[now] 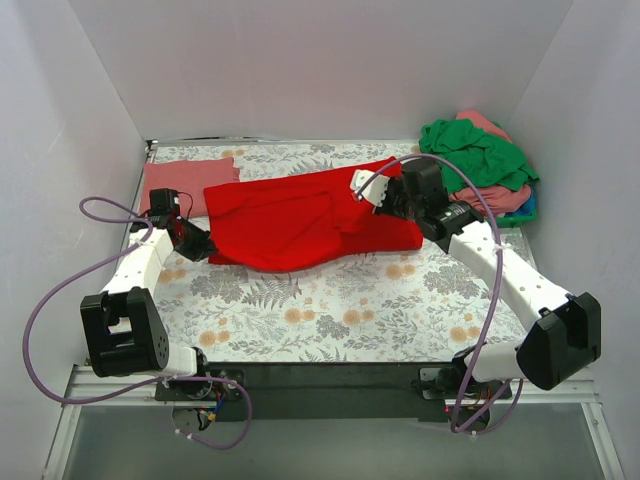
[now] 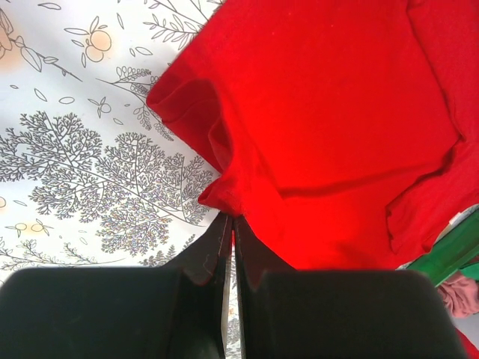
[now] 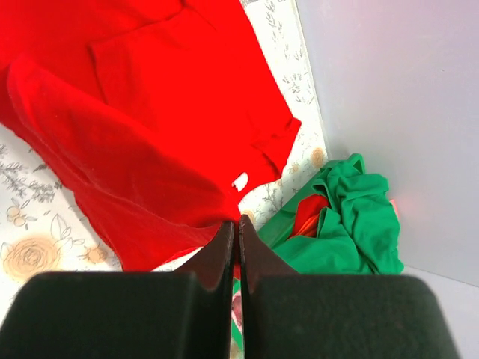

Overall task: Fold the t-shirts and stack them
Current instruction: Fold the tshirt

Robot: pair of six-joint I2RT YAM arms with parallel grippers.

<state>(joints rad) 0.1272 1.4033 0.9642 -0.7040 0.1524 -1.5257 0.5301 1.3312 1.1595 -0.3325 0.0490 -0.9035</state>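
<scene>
The red t-shirt [image 1: 300, 222] is lying spread across the middle of the desk [image 1: 330, 448], on the grey floral tablecloth [image 1: 330, 310]. It is running from left to right, mostly flat, with loose folds and a doubled-over panel near its centre. I am gripping it at both ends. My left claw [image 2: 228, 226] is closing on the shirt's near-left edge, its two fingers pressed almost together with a bunched ridge of red cloth caught at their tips. My right claw [image 3: 238, 226] is pinching the shirt's right end in the same way, its fingers drawn tight with a sliver of red showing between them. The cloth there is hanging from the claw, well off the desk, just left of the pile in the far right corner.

That pile is resting against the right wall. A crumpled green t-shirt [image 1: 478, 152] is sitting on top, a pink t-shirt [image 1: 500, 195] is showing beneath it, and a bit of a blue t-shirt [image 1: 527, 210] is peeking out at the pile's right edge. At the far left, a salmon-pink t-shirt [image 1: 185, 182] is lying folded flat, its right side touching or just under the red shirt's left end.
</scene>
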